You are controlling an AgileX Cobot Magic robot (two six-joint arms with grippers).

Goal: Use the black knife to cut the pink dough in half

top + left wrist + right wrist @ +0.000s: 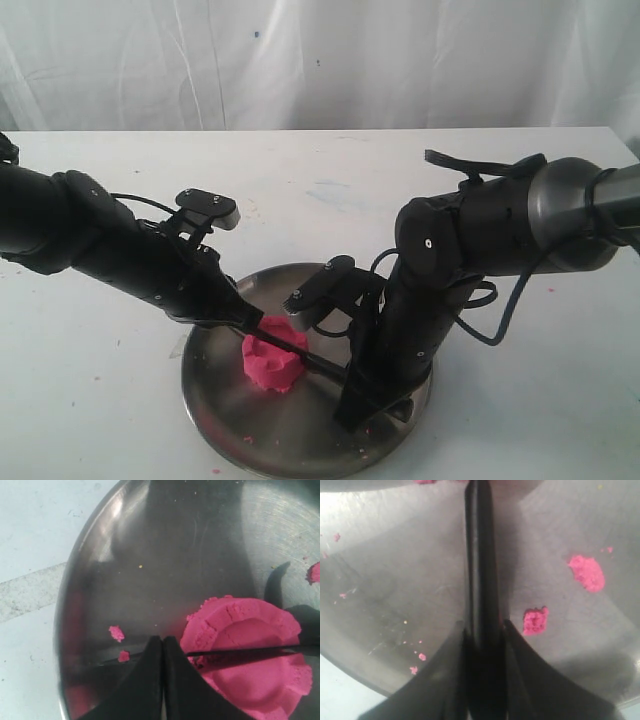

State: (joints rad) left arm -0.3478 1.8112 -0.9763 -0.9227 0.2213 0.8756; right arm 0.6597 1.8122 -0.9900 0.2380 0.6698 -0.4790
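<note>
The dough (272,362) is bright pink, and small pink crumbs (536,620) lie on the plate (215,400), which is shiny silver-grey. The knife (300,353) is all black. The table (100,400) is white, the curtain (320,60) behind also.

Exterior overhead; wrists close above plate (215,400)

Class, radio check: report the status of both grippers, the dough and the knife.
Left gripper shut on black knife tip, right gripper shut on its handle. Blade lies across pink dough, still one lump. Metal plate: crumbs only.
</note>
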